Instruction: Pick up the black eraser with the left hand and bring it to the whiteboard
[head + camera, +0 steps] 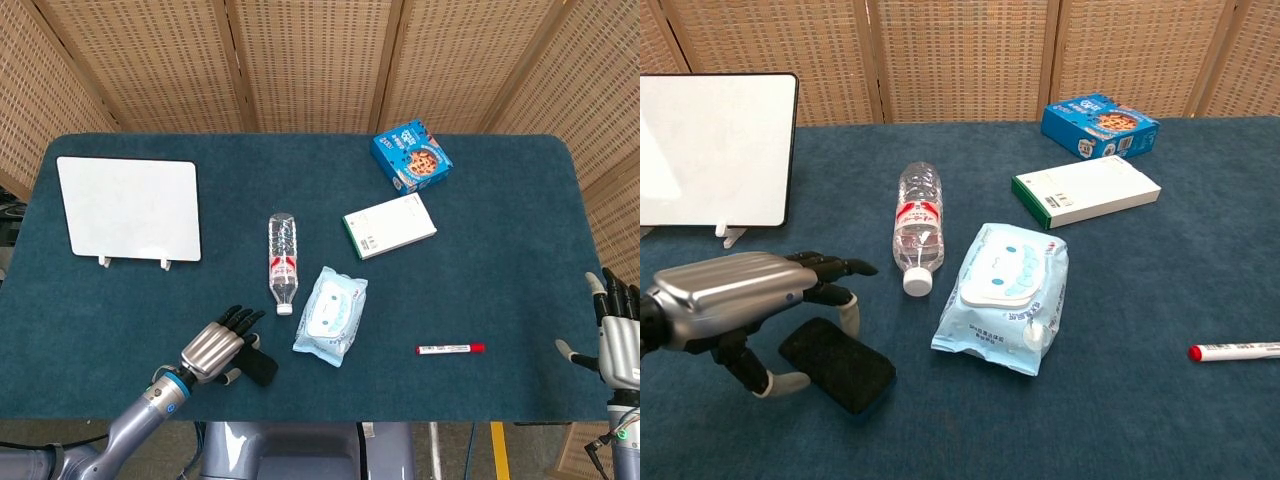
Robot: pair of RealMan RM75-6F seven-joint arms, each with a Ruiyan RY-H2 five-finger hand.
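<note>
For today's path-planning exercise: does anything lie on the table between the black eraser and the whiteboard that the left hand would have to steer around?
Nothing visible does. The black eraser is held in the left hand, and only bare table separates it from the whiteboard. The water bottle lies off to one side of that route.

Silver-backed left robot hand point(725, 290) with black fingers, white tips; blue-ringed wrist, grey arm.

The black eraser point(837, 364), a flat rounded-corner block, is near the desk's front edge, at about 7 o'clock from the desk centre, its long axis slanted. The whiteboard point(129, 209), white with a thin dark frame, stands tilted back on small white feet at about 9 o'clock, well apart from the eraser.
</note>
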